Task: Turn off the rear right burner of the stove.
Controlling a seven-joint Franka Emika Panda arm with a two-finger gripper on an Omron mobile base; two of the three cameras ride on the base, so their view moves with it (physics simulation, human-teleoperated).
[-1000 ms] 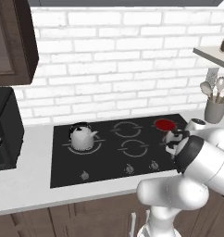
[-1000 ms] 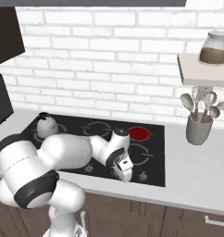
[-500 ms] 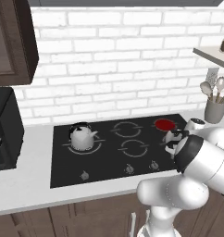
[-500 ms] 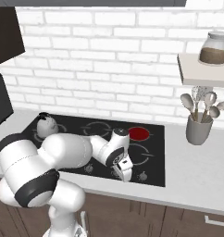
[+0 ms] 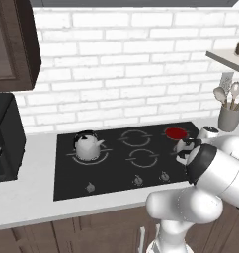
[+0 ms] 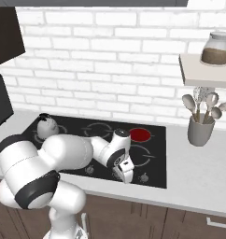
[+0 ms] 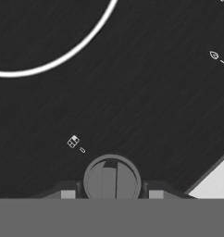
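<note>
Stove [image 5: 116, 163] long axis runs left-right; end effector [image 7: 112, 196] straddles knob [image 7: 112, 178] (grip unclear).

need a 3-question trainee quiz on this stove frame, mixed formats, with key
1. True or false: the rear right burner has a red centre.
2. What stands on the stove's rear left burner? A) frying pan B) kettle C) nothing
3. Fill in: in the hand view, a round silver ____ sits between the fingers, close to the camera.

Key: 1 true; 2 B; 3 knob.
</note>
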